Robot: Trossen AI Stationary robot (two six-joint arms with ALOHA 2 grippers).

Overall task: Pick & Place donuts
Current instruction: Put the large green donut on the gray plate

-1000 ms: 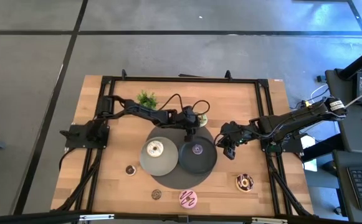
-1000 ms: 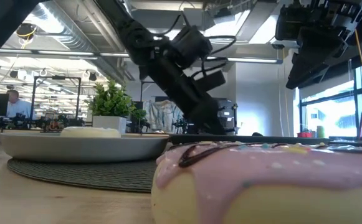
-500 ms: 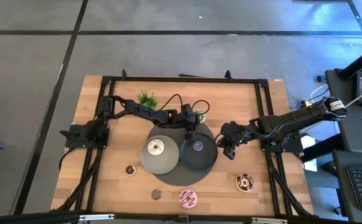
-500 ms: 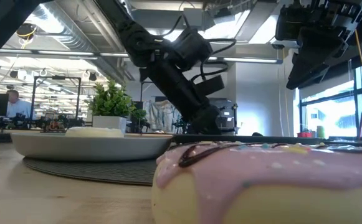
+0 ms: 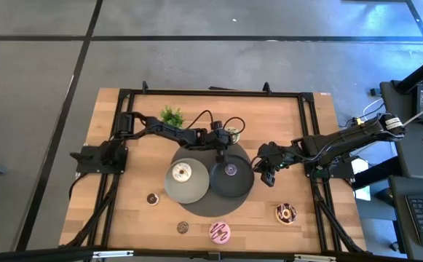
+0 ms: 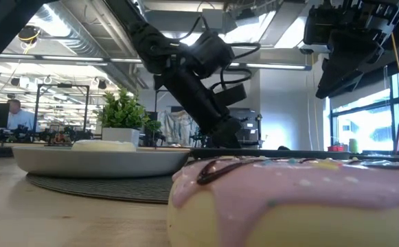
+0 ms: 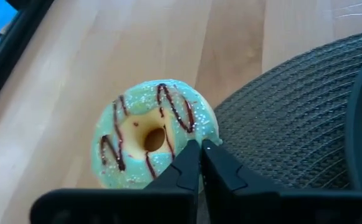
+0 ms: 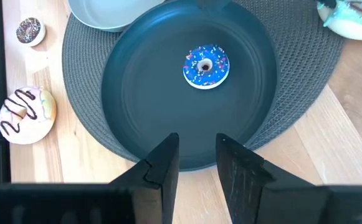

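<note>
A green donut point(image 7: 131, 134) with dark stripes point(image 5: 234, 133) lies flat on the wood just past the woven mat point(image 7: 293, 112), at the far side of the plates. My left gripper point(image 7: 200, 148) is shut, its tips over the donut's rim on the mat side. A blue donut point(image 8: 206, 66) lies on the dark plate point(image 8: 137, 74), and a cream donut point(image 5: 180, 173) on the grey plate point(image 5: 186, 191). My right gripper point(image 8: 197, 155) hovers open over the dark plate's right edge point(image 5: 269, 172), with nothing between its fingers. My left gripper points its shut fingertips point(image 7: 192, 155) slanting down at the green donut's rim point(image 7: 179, 140) beside the mat. Nothing shows between the fingers. I cannot tell whether the tips touch the icing.
A pink striped donut point(image 5: 220, 232) lies near the front edge and fills the low view point(image 6: 295, 199). A chocolate drizzled donut point(image 5: 285, 213) and two mini donuts point(image 5: 152, 198) point(image 5: 183, 227) lie on the wood. A potted plant point(image 5: 171, 116) stands at the far left.
My left gripper has shut from wide open, coming down a little by the green donut. The donut lies where it was. The grey plate and mat have slid a little toward the table's right edge.
</note>
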